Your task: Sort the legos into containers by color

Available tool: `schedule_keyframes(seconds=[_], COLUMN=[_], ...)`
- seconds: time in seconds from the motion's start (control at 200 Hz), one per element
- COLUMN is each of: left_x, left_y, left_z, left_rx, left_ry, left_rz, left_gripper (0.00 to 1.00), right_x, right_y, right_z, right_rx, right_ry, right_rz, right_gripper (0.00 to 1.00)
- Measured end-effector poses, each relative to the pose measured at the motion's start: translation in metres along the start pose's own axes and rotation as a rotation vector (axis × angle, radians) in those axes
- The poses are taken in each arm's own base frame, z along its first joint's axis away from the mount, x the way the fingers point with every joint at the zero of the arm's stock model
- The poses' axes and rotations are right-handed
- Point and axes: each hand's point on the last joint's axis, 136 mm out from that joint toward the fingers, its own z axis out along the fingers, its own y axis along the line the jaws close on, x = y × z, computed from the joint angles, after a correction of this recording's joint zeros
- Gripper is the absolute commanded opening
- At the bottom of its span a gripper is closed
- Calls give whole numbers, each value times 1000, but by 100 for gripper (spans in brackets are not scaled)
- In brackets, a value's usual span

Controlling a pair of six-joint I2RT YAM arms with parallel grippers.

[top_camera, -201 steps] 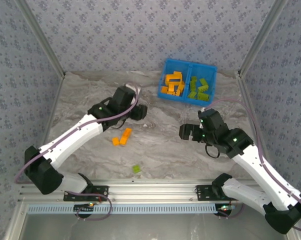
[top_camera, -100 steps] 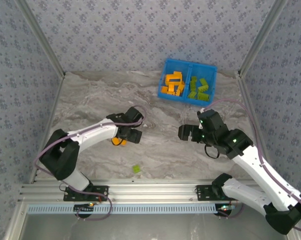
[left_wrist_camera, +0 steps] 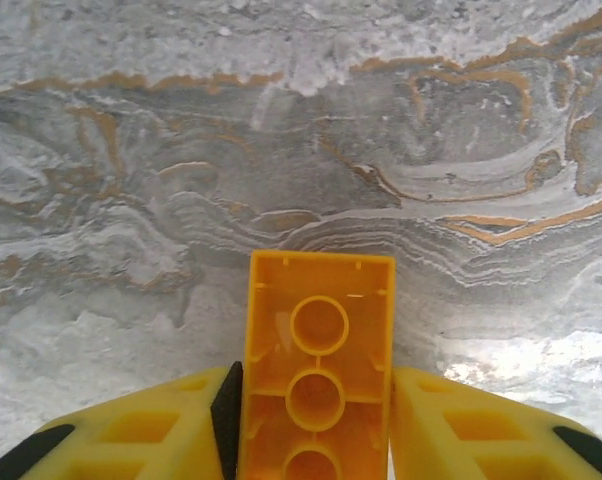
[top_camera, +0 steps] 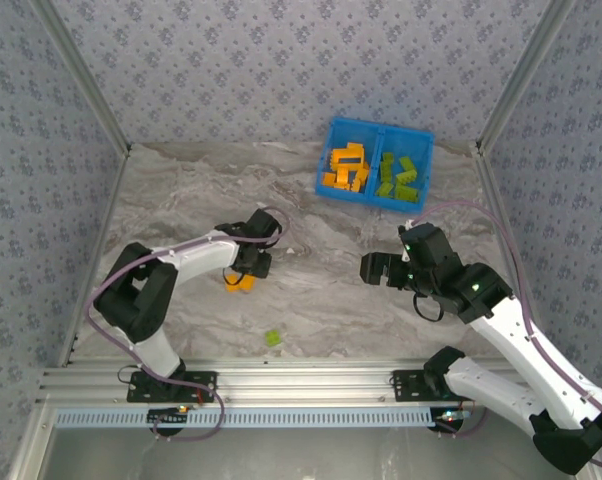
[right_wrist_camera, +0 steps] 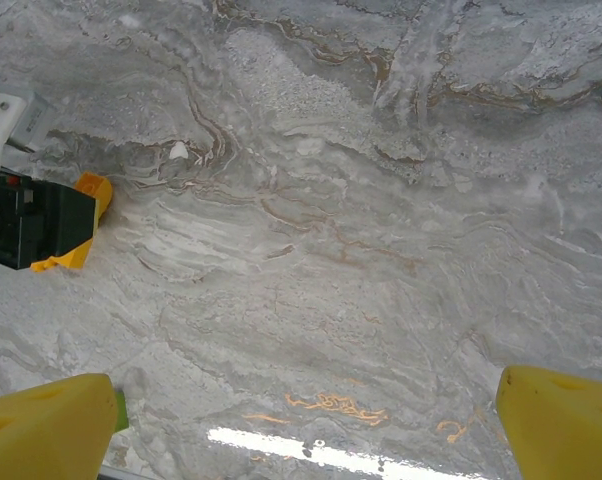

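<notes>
Left gripper: The left gripper [top_camera: 249,264] reached over the middle of the bench [top_camera: 181,190], left of centre, its yellow fingers [left_wrist_camera: 461,430] closed on an orange brick [left_wrist_camera: 319,370].

Orange brick: It sat lengthwise between the two fingers, hollow underside towards the wrist camera and three round tubes in a row showing. From overhead, orange [top_camera: 238,283] showed just on the near side of the gripper; whether the brick rested on the bench or hung clear could not be told.

Right gripper: The right gripper [top_camera: 376,268] hovered over bare marbled surface right of centre, jaws spread wide and holding nothing. Its wrist camera caught one yellow finger [right_wrist_camera: 51,420] in each lower corner, with the bench between them.

Green brick: A single lime green brick [top_camera: 272,338] lay alone close to the near edge, left of centre, well apart from both grippers.

Bin: The blue bin [top_camera: 381,127] stood near the far edge, right of centre, slightly askew to that edge.

Left compartment: The left compartment [top_camera: 324,160] held a heap of orange bricks [top_camera: 346,168].

Right compartment: The right compartment [top_camera: 424,165], across the divider, held several green bricks [top_camera: 398,177].
</notes>
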Motion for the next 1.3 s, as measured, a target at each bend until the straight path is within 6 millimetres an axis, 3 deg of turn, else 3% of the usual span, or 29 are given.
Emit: schedule_keyframes(seconds=[0.26,0.45,0.655,0.809,0.924,0.994,1.094,1.299], left_x=[-3,-3,-35,-80,-117,-138,-169,-236], left_y=[-4,-12,-45,-80,-101,-112,-128,-164], left_z=[2,-7,-70,-121,-143,-144,-131,-79], left_rx=[17,73,213,303,343,349,326,284], left_ry=[-9,-24,-197,-359,-459,-502,-527,-551], left_rz=[-10,-26,-3,49,80,104,149,201], left_gripper=[28,28,30,30,29,29,29,28], right_x=[1,2,1,1,2,2,3,3], right_y=[-1,0,-1,-1,0,0,0,0], right_z=[0,0,0,0,0,0,-2,-9], right_rx=[3,3,7,8,6,4,1,-9], right_ry=[3,6,3,2,3,4,2,-16], right_rz=[0,-3,-3,6,12,16,20,27], right_gripper=[100,100,100,100,100,100,100,100])
